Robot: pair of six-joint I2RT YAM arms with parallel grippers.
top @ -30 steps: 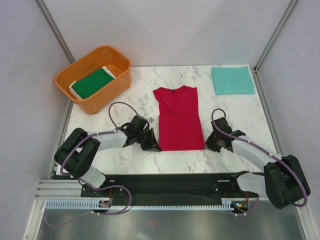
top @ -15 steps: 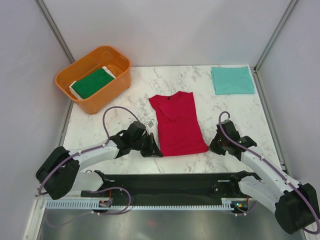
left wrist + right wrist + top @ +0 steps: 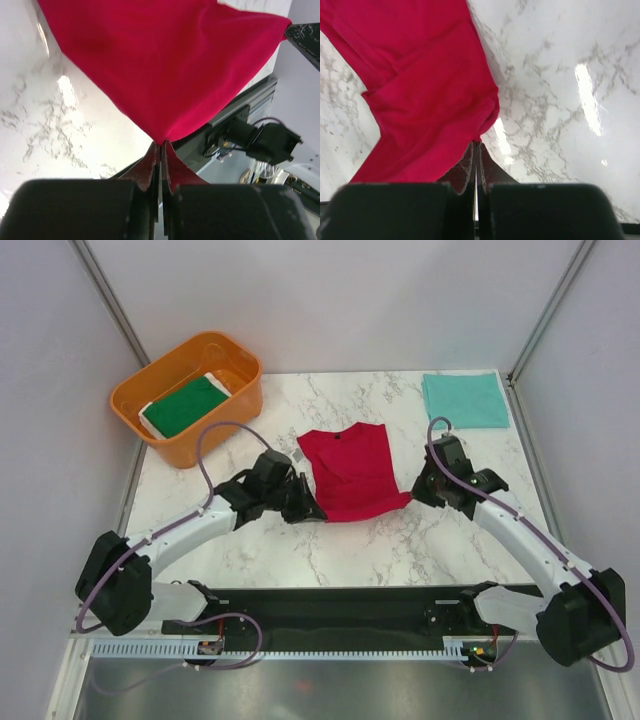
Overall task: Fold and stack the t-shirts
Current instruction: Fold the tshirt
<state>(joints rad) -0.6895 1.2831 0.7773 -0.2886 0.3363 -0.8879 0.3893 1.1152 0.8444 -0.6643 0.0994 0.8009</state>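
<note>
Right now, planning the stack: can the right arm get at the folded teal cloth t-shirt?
Probably not yet: its tool is shut on the bright red cloth t-shirt, though only bare marble separates them.

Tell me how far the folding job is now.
Done: the teal shirt lies folded at the far right. In hand: the left gripper and right gripper pinch the red shirt at its near corners. Left: finishing this fold, the green shirt in the tub, and stacking.
</note>
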